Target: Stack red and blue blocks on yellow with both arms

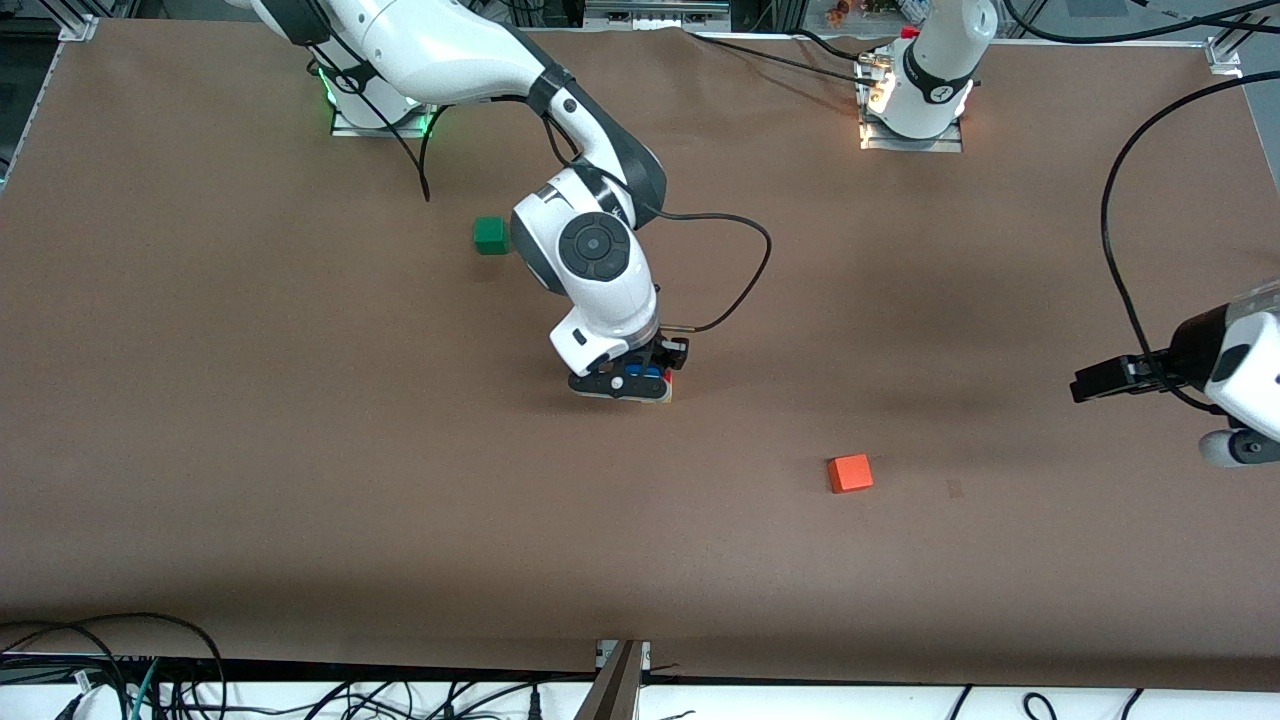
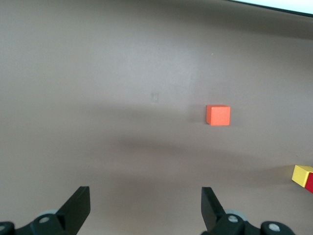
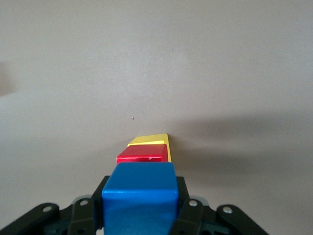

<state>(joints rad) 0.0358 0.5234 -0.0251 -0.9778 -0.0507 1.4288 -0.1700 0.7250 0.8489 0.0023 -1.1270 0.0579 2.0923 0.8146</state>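
Blue block (image 3: 140, 196) — clamped between the fingers of the right gripper (image 1: 632, 383), which I have over the mid-table stack. Red block (image 3: 142, 153) — on the yellow block (image 3: 155, 141), directly under the blue one; whether blue already touches red I cannot tell. Key relation: blue sits nearly square above red, so I judge the coming move to be a straight release or a slight lowering, no sideways shift. Left gripper (image 2: 145, 208) — fingers wide apart, holding nothing, moving over the left arm's end of the table. Orange cube (image 1: 850, 473) and green cube (image 1: 490, 235) — lying well apart from the stack.
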